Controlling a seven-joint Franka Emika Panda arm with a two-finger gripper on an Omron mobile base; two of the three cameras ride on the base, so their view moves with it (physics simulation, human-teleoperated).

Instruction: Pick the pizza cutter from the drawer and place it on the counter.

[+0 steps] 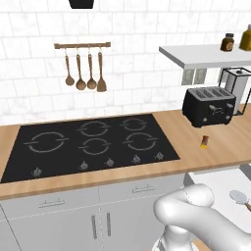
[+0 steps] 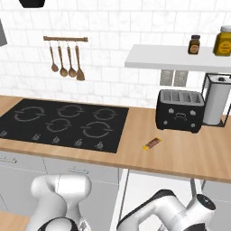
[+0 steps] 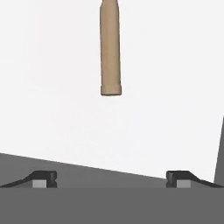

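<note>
The pizza cutter (image 1: 239, 196) lies in the open drawer (image 1: 217, 180) at the lower right of the left base view, its round pale blade showing beside my white arm. In the hand view its brown wooden handle (image 3: 109, 52) lies on the drawer's white floor (image 3: 170, 87), straight ahead of my gripper (image 3: 111, 180). The gripper is open, its two dark fingertips (image 3: 41, 179) wide apart with nothing between them, short of the handle's end. The wooden counter (image 1: 196, 162) runs above the drawer. In the right base view my arm covers much of the drawer (image 2: 149, 189) below the counter (image 2: 180, 155).
A black cooktop (image 1: 93, 142) is set in the counter at the left. A black toaster (image 1: 209, 106) and a paper towel holder (image 1: 238, 88) stand at the back right. A small yellow-brown wrapped bar lies on the counter near the drawer. Wooden spoons (image 1: 84, 73) hang on the wall.
</note>
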